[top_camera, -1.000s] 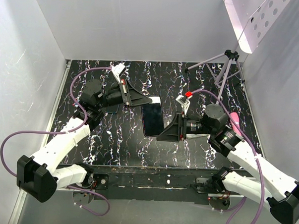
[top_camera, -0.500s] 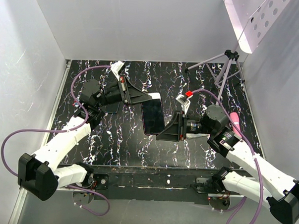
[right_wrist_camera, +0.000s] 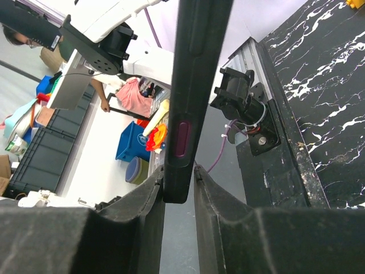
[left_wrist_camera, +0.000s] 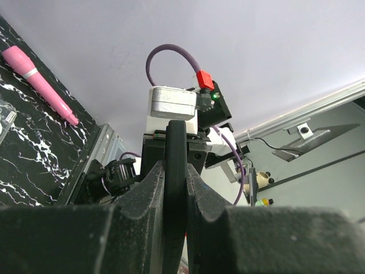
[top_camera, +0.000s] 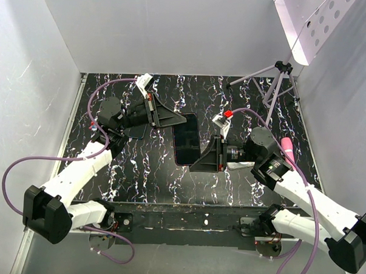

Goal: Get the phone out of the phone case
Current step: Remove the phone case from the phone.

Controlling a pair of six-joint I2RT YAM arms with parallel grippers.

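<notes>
The phone (top_camera: 186, 140), glossy dark screen up, sits in the black phone case and is held off the table between both grippers. My left gripper (top_camera: 174, 120) is shut on the far end of the case. In the left wrist view the gripper (left_wrist_camera: 175, 165) clamps the thin black edge of the case (left_wrist_camera: 175, 140). My right gripper (top_camera: 197, 164) is closing on the near end. In the right wrist view the gripper (right_wrist_camera: 178, 181) has its pads around the end of the case (right_wrist_camera: 199, 68). A reddish side button (right_wrist_camera: 181, 138) shows on its edge.
A pink pen (top_camera: 287, 147) lies on the black marbled table (top_camera: 151, 166) at the right, also in the left wrist view (left_wrist_camera: 40, 85). A tripod (top_camera: 276, 80) stands back right. A dark flat object (top_camera: 134, 132) lies under the left gripper. White walls enclose the table.
Both grippers have shifted slightly with the cased phone between them; it has moved a little left and away. The left grip is unchanged; the right gripper has closed further.
</notes>
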